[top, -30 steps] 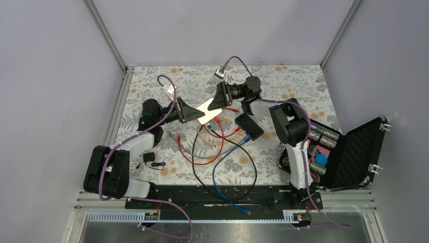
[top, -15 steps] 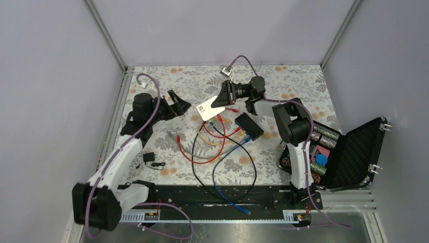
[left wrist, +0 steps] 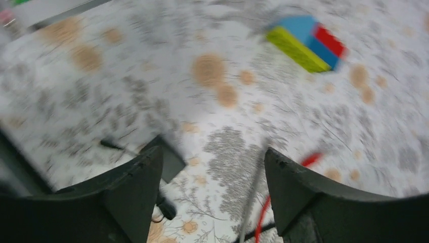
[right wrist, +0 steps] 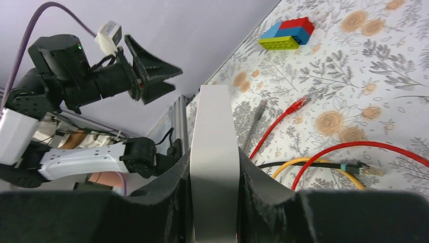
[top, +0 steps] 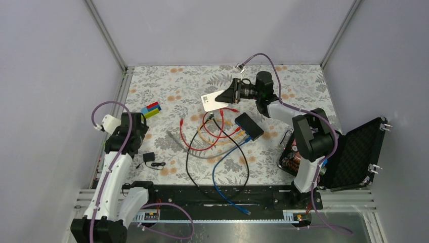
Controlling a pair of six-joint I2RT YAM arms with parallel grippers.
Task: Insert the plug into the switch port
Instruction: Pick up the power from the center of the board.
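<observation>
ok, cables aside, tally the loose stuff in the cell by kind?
Boxes: 2 (black switch box, white box)
Toy brick stack: 1
Small black block with a thin lead: 1
Open case: 1
Total: 5

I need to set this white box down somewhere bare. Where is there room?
Free: the far table strip, behind the coloured bricks and the white box, and the far right corner. Crowded: the cable tangle around the black switch at centre; the open case fills the right edge.
</observation>
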